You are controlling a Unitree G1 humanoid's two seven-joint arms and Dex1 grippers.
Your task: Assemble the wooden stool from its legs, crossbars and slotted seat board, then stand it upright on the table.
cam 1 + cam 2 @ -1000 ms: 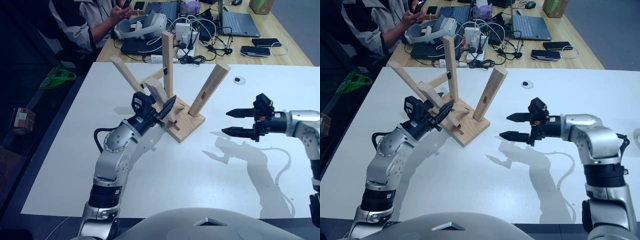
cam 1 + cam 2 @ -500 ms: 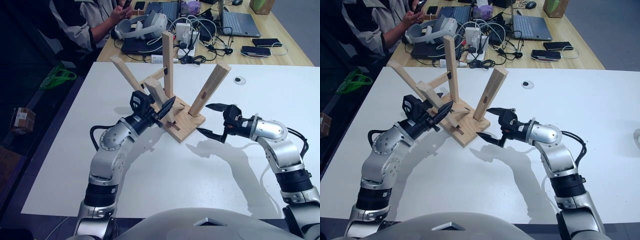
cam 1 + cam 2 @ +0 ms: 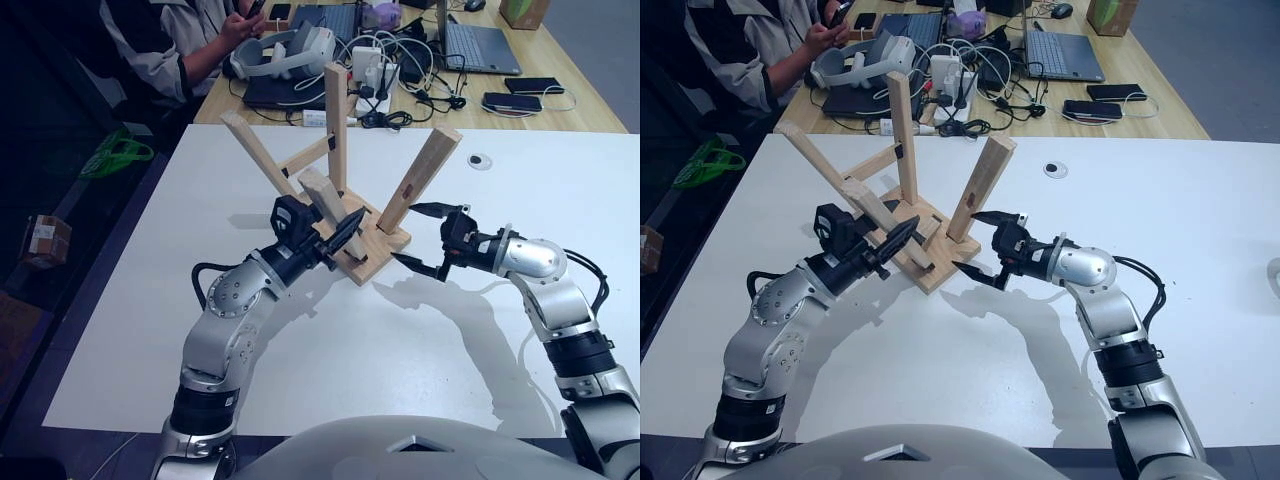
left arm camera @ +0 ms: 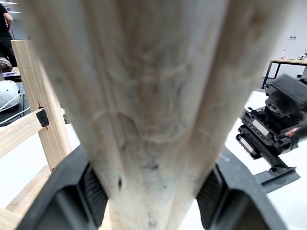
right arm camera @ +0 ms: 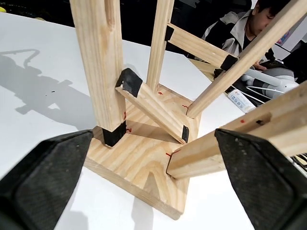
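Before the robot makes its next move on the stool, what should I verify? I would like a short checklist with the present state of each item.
1. Left hand shut on the fourth leg: ok, wood sits between its fingers.
2. Fourth leg fully seated in the seat board: cannot tell, it leans steeply.
3. Right hand open, facing the board's near corner: ok.
4. Right hand touching the board: no.
5. Seat board flat on the table: ok.
6. Three other legs standing in the board: ok.
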